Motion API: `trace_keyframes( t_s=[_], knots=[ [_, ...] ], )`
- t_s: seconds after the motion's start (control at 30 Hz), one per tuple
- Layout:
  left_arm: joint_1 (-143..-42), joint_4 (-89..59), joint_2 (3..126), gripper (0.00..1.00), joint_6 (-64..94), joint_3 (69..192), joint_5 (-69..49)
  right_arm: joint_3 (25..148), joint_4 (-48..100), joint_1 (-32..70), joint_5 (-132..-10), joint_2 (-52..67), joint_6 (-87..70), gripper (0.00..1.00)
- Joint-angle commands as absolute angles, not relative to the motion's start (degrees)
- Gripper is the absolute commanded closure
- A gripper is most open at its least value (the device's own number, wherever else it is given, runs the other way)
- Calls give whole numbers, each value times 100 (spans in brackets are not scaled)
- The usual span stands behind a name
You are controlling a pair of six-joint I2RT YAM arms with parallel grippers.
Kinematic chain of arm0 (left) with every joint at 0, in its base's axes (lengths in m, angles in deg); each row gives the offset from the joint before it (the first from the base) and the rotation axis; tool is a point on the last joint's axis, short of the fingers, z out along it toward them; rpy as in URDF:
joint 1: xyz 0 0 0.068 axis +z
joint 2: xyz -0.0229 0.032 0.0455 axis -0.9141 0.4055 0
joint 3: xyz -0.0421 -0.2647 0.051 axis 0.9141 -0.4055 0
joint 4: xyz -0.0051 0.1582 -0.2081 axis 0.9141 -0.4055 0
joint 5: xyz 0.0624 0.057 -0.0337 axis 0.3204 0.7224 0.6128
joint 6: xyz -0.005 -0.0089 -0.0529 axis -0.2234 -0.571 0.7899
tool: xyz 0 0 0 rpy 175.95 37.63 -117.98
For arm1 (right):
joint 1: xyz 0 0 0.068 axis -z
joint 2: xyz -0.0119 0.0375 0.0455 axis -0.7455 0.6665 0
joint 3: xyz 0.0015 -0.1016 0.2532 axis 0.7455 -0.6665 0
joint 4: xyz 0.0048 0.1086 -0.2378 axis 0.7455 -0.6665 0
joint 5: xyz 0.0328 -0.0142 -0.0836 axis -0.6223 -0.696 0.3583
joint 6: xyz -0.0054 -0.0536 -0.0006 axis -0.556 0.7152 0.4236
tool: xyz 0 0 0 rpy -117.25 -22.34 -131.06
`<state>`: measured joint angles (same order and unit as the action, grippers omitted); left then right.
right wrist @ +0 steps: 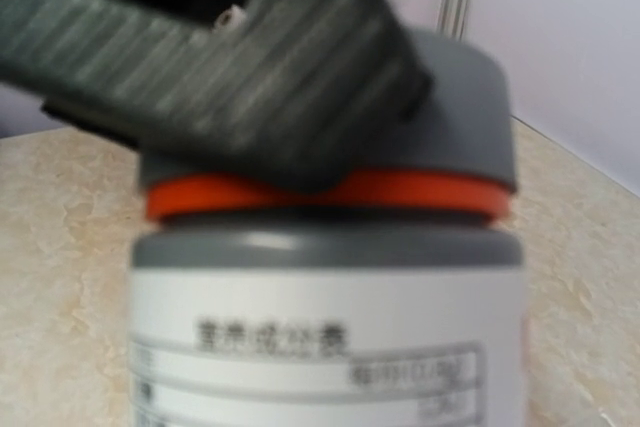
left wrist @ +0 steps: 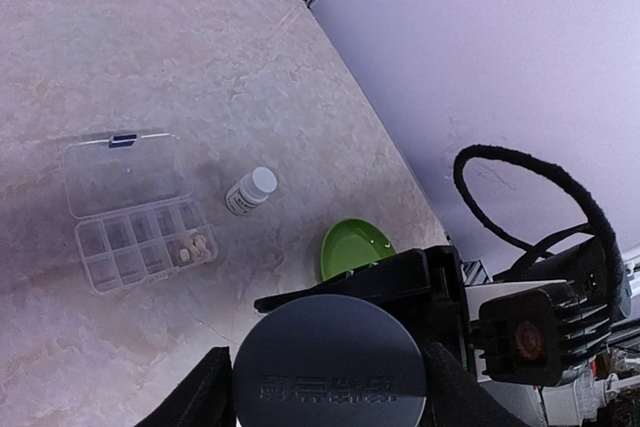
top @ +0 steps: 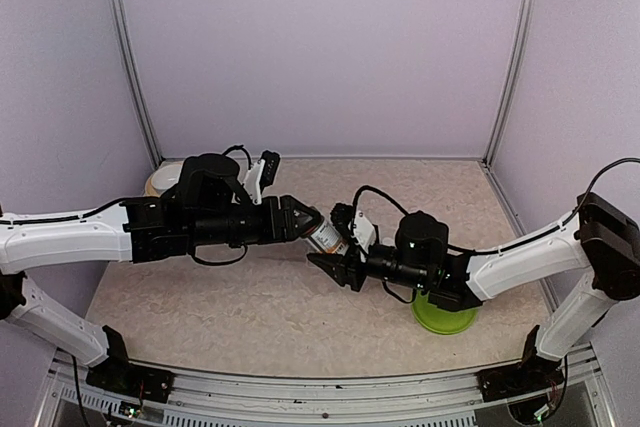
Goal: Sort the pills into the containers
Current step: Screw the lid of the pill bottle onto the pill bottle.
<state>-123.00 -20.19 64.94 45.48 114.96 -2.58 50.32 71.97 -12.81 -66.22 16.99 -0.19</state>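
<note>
A grey-capped bottle [top: 325,237] with an orange ring and a white label hangs in the air between both grippers. My left gripper [top: 312,222] is closing on its grey cap [left wrist: 330,362], with a finger at each side. My right gripper [top: 332,262] grips the bottle body [right wrist: 330,347] from below; its own fingers are out of sight in the right wrist view. The clear compartment box [left wrist: 125,175] lies open on the table, with whitish pills [left wrist: 193,246] in one compartment. In the top view the box is hidden by my arms.
A small white bottle [left wrist: 250,190] lies next to the box. A green bowl [top: 445,317] stands under my right arm and also shows in the left wrist view [left wrist: 355,247]. A tape roll [top: 165,179] sits at the back left.
</note>
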Motion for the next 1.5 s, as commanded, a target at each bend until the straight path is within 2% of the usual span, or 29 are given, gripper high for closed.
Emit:
trace_keyframes(
  t_s=[0.0, 0.13, 0.43, 0.6, 0.73, 0.97, 1.2, 1.23, 1.4, 1.43, 1.47],
  knots=[
    [-12261, -1973, 6533, 45, 4471, 11645, -300, 5220, 7282, -1358, -6556, 1676, 68, 100],
    [-12260, -1764, 6533, 56, 4296, 11569, -463, 5245, 7257, -1360, -6695, 1663, 5, 100],
    [-12244, -505, 6047, 59, 3299, 10798, -1221, 5516, 6606, -1342, -7950, 1098, -1103, 100],
    [-12242, 211, 5831, 66, 2869, 10473, -2029, 5353, 6578, -1312, -8630, 637, -1903, 100],
    [-12271, 475, 5813, 68, 2625, 10451, -2834, 5288, 6713, -1282, -9281, 479, -2642, 100],
    [-12577, 493, 5582, 81, 1935, 10424, -3266, 5177, 7380, -1262, -10239, 474, -4019, 100],
    [-12741, 638, 5304, 83, 1625, 10285, -3629, 5049, 8168, -1262, -10786, 553, -4926, 100],
    [-12742, 637, 5295, 81, 1641, 10282, -3602, 5034, 8154, -1262, -10788, 525, -4916, 100],
    [-12675, 267, 5352, 33, 2050, 10423, -2819, 5089, 6995, -1271, -10197, 93, -3890, 100],
    [-12640, 187, 5383, 26, 2199, 10453, -2719, 5109, 6665, -1273, -9980, -16, -3587, 100],
    [-12591, 140, 5408, 23, 2351, 10482, -2645, 5136, 6380, -1278, -9747, -126, -3263, 100]
  ],
)
